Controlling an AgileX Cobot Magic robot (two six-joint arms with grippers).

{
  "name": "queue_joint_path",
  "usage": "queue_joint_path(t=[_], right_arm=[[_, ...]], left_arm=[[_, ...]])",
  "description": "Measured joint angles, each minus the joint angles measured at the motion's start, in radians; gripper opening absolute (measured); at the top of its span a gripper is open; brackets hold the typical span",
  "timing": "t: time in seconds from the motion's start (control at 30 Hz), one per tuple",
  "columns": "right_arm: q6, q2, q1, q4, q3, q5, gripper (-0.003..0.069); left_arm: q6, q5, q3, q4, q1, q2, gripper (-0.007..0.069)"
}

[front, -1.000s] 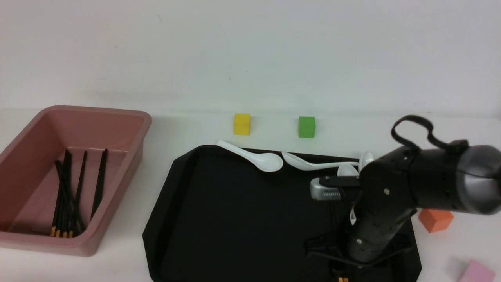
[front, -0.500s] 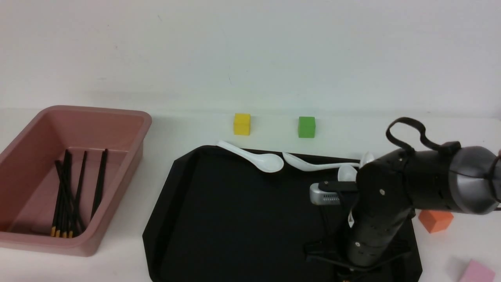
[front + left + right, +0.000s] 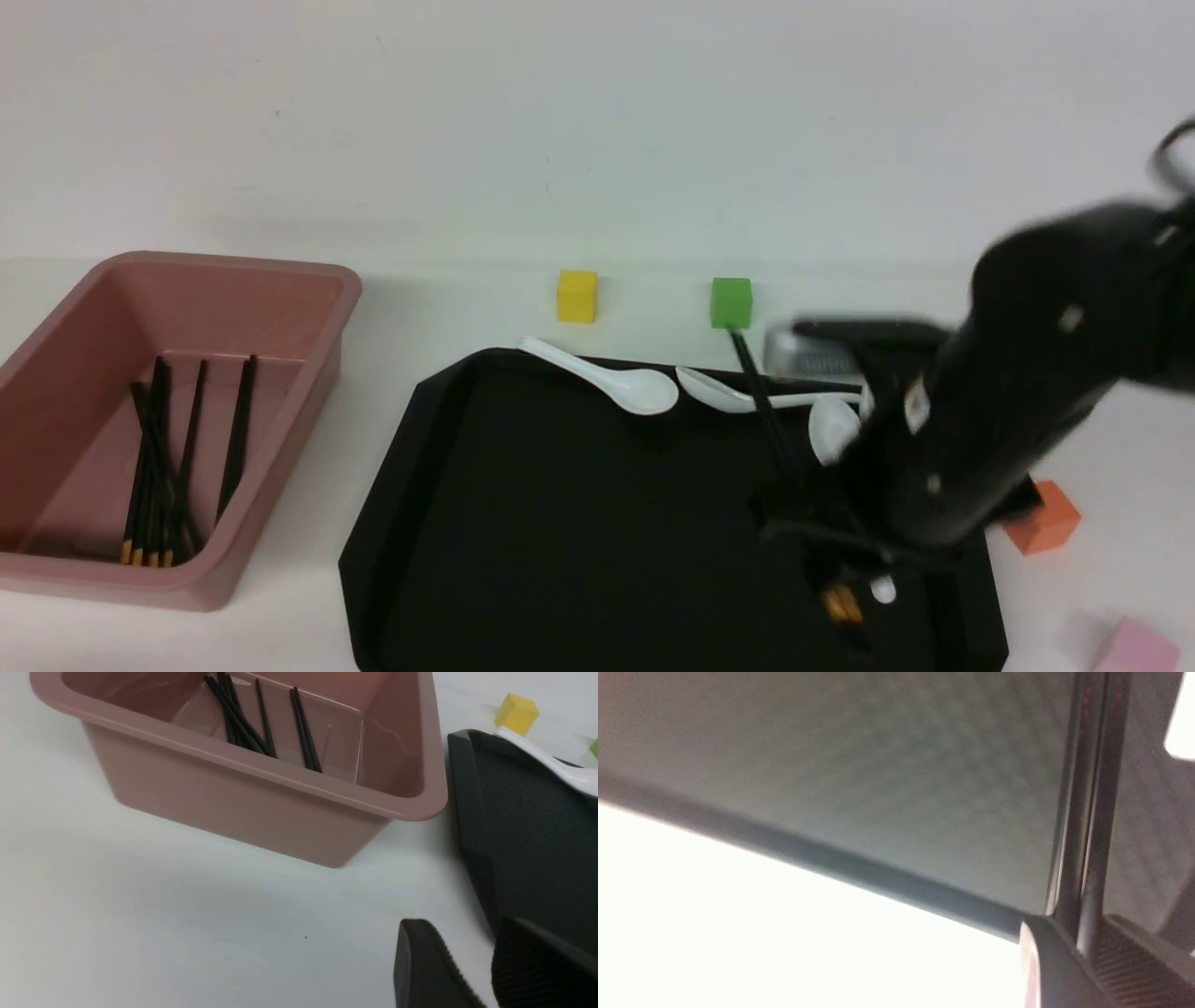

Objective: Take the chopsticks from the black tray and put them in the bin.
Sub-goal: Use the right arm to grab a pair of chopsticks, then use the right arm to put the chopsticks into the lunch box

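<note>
Right tool (image 3: 826,551) pinching chopsticks (image 3: 763,401) pair, tilted above black tray (image 3: 560,523), lower right of frame. Left tool (image 3: 476,940) slightly spread over table (image 3: 187,914), near bin (image 3: 261,798).

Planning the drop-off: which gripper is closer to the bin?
Left: the left gripper is close beside the bin; the right gripper is over the black tray's right side, gripping chopsticks.

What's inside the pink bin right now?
Several black chopsticks lie on the floor of the bin, yellow-orange ends toward the robot. Nothing else shows; the near wall hides a strip of floor.
</note>
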Motion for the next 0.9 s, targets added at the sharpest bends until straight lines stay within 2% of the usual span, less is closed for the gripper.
queue_joint_path(t=[0.03,0.1,0.17,0.23,0.37,0.4,0.5,0.67,0.77,0.9], right_arm=[[-0.08,-0.014,0.015,0.067,-0.065,-0.007,0.0138],[-0.126,-0.014,0.027,0.104,-0.105,-0.021,0.0138],[-0.272,0.018,0.073,0.21,-0.227,-0.08,0.0138],[-0.34,0.048,0.097,0.257,-0.295,-0.11,0.0138],[-0.522,0.218,0.172,0.431,-0.508,-0.229,0.0138],[-0.531,0.24,0.176,0.449,-0.518,-0.247,0.0138],[-0.686,0.455,0.253,0.618,-0.711,-0.423,0.0138],[-0.806,0.677,0.324,0.763,-0.884,-0.557,0.0138],[-0.862,0.806,0.354,0.788,-0.966,-0.597,0.0145],[-0.879,0.87,0.359,0.791,-0.993,-0.616,0.0196]], left_arm=[[0.0,0.0,0.0,0.0,0.0,0.0,0.0238],[0.0,0.0,0.0,0.0,0.0,0.0,0.0238],[0.0,0.0,0.0,0.0,0.0,0.0,0.0238],[0.0,0.0,0.0,0.0,0.0,0.0,0.0238],[0.0,0.0,0.0,0.0,0.0,0.0,0.0238],[0.0,0.0,0.0,0.0,0.0,0.0,0.0238],[0.0,0.0,0.0,0.0,0.0,0.0,0.0238],[0.0,0.0,0.0,0.0,0.0,0.0,0.0238],[0.0,0.0,0.0,0.0,0.0,0.0,0.0238],[0.0,0.0,0.0,0.0,0.0,0.0,0.0238]])
